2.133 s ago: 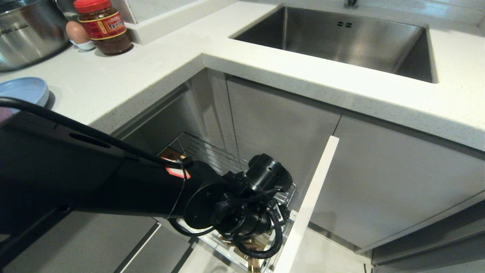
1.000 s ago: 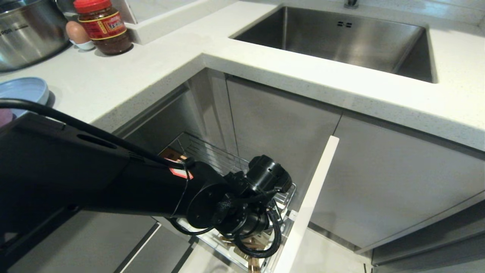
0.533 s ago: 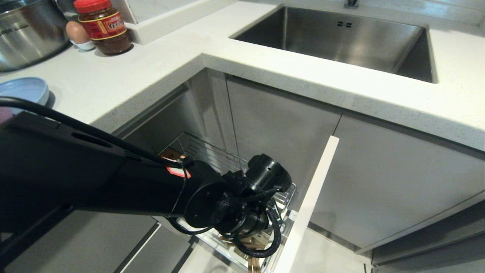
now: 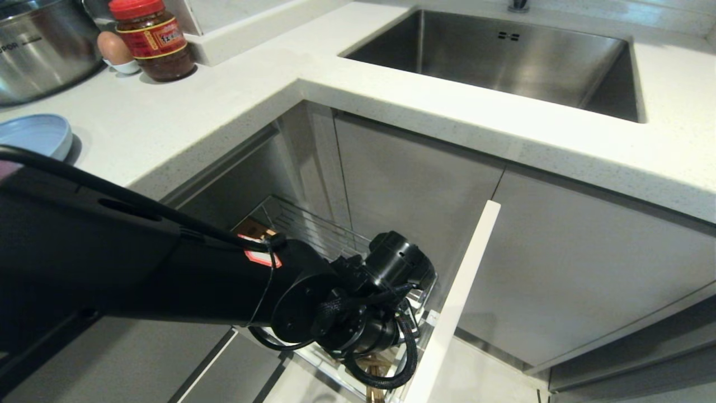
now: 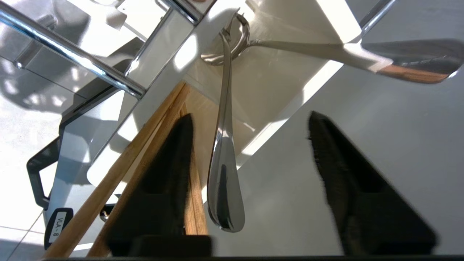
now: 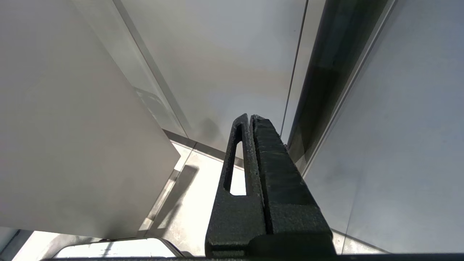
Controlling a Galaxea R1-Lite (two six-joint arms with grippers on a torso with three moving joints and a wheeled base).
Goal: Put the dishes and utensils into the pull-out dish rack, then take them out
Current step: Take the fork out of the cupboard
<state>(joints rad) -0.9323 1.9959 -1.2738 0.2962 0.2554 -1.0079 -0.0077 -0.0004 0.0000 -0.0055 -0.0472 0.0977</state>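
Observation:
The pull-out dish rack (image 4: 313, 224) stands drawn out under the counter, its white front panel (image 4: 458, 302) on the right. My left arm (image 4: 358, 319) reaches down into its front end and hides the gripper there. In the left wrist view the left gripper (image 5: 249, 116) is open above the white utensil cup (image 5: 268, 79). The silver fork (image 5: 224, 181) stands in the cup, its handle between my fingers and touching neither. The wooden chopsticks (image 5: 145, 145) lean beside one finger. A light-blue plate (image 4: 33, 134) lies on the counter at far left. My right gripper (image 6: 250, 116) is shut and parked by cabinet fronts.
A steel sink (image 4: 503, 61) is set in the white counter (image 4: 224, 112) at the back. A steel pot (image 4: 39, 45), a red-lidded jar (image 4: 151, 39) and an egg (image 4: 114, 50) stand at the back left. Grey cabinet doors (image 4: 559, 268) flank the rack.
My left wrist has shifted slightly over the front of the rack. The plate, counter items and rack have stayed put.

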